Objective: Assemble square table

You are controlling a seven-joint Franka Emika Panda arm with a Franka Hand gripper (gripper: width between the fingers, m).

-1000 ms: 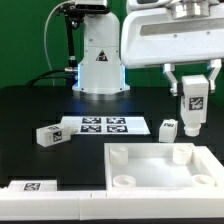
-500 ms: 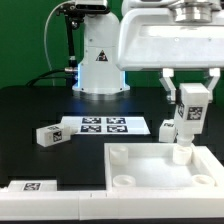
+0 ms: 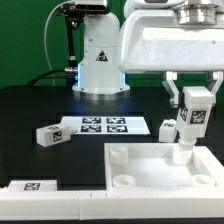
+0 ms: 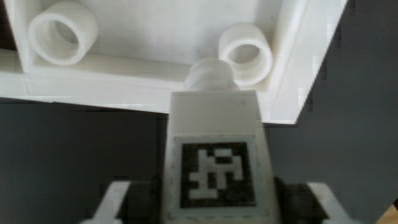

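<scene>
The white square tabletop [image 3: 160,170] lies at the front right of the exterior view, rim up, with round corner sockets. My gripper [image 3: 192,112] is shut on a white tagged leg [image 3: 191,122], held upright with its lower end just above the tabletop's far right corner socket [image 3: 182,153]. In the wrist view the leg [image 4: 217,150] runs from between my fingers to a socket [image 4: 246,55] at the tabletop corner. Three more legs lie on the table: one [image 3: 47,135] at the left, one at the front left, one [image 3: 167,128] next to the held leg.
The marker board [image 3: 104,125] lies flat behind the tabletop. A long white bar [image 3: 45,190] lies at the front left. The robot base [image 3: 98,55] stands at the back centre.
My gripper has moved slightly to the exterior view's front and down with the leg, bringing its lower end nearer the corner socket.
</scene>
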